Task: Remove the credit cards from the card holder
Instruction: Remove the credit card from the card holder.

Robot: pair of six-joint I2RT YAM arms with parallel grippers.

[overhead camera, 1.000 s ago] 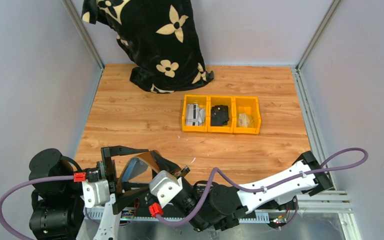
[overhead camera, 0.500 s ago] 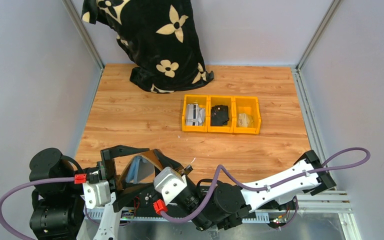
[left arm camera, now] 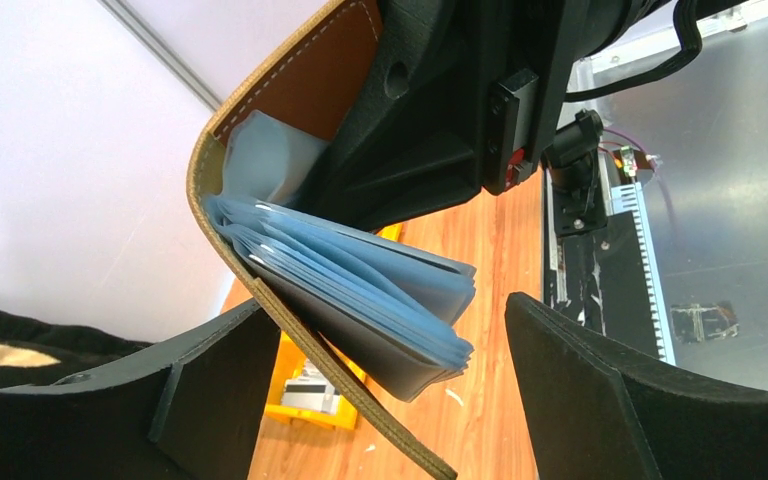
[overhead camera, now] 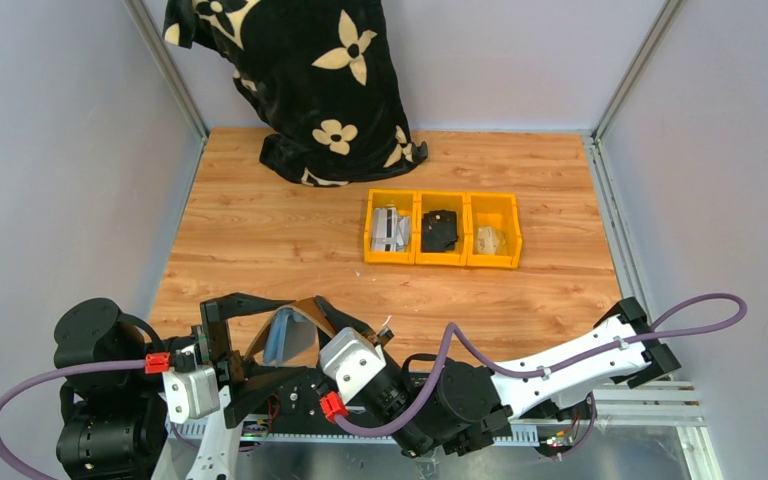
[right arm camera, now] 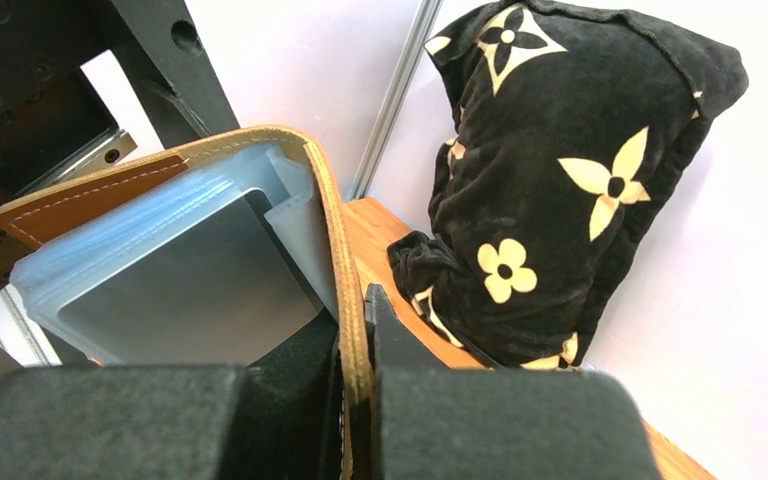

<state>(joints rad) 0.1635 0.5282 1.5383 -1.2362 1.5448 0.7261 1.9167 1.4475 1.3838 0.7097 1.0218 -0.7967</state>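
The brown card holder [overhead camera: 288, 335] hangs open in the air near the table's front edge, its clear bluish sleeves [left arm camera: 360, 290] fanned out. My right gripper [right arm camera: 355, 320] is shut on the edge of its cover [right arm camera: 340, 240]. A flat grey card face [right arm camera: 190, 295] shows through one sleeve. My left gripper [left arm camera: 388, 330] is open, one finger [left arm camera: 210, 390] outside the cover and the other finger [left arm camera: 600, 400] beyond the sleeves, so the holder's free half lies between them. Pale grey credit cards [overhead camera: 390, 228] lie in the left yellow bin.
A row of three yellow bins [overhead camera: 443, 262] stands mid-table; the middle one holds a black lumpy object [overhead camera: 439, 230], the right one something beige [overhead camera: 490, 240]. A black flower-patterned cloth bag [overhead camera: 300, 80] leans in the back left corner. Grey walls enclose the table.
My right gripper has shifted a little to the right with the card holder, whose sleeves now show more. The left jaws have narrowed slightly around its free half.
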